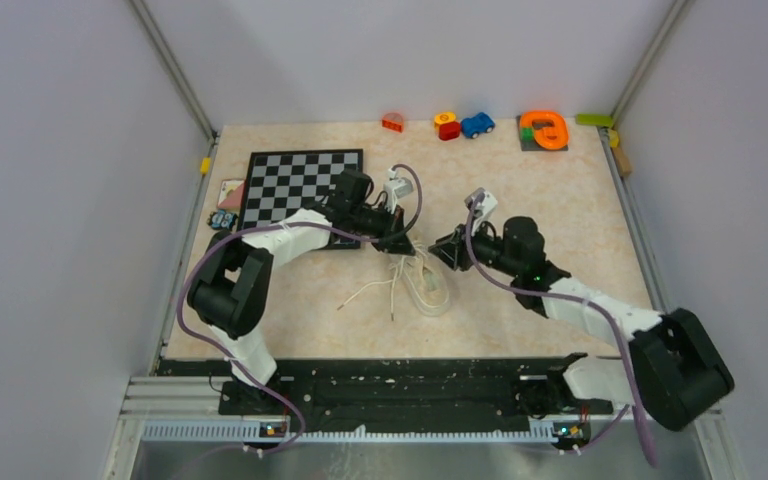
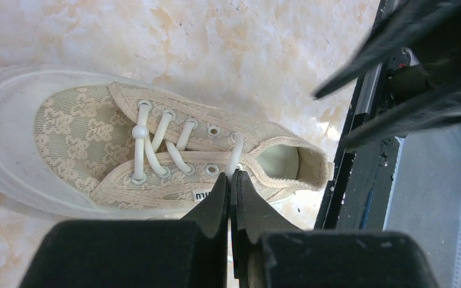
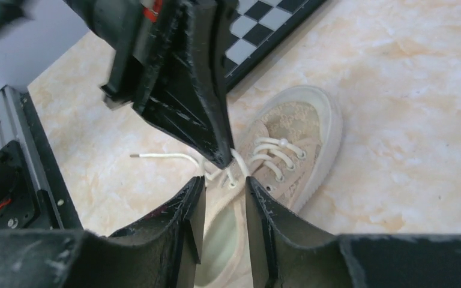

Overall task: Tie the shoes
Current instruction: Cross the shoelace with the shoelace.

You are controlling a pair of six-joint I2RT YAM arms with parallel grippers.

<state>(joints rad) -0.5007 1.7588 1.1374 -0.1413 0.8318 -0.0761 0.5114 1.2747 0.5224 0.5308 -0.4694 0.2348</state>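
Top external view: we see a chessboard [image 1: 302, 190] far-left of the sneaker [image 1: 430, 288] and a toy car [image 1: 477, 124] at the tabletop's [image 1: 560, 220] far edge. Mid-tabletop, the sneaker lies diagonally, toe toward the chessboard, heel near-right. The left fingers [image 2: 216, 204] pinch a lace [image 2: 235, 157], partly screening the lacing from the right wrist; the right fingers [image 3: 264, 216] stand apart.

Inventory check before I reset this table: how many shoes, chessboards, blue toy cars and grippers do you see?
Shoe: 1
Chessboard: 1
Blue toy car: 1
Grippers: 2 (left gripper shut on the lace, right gripper open)
Total: 5
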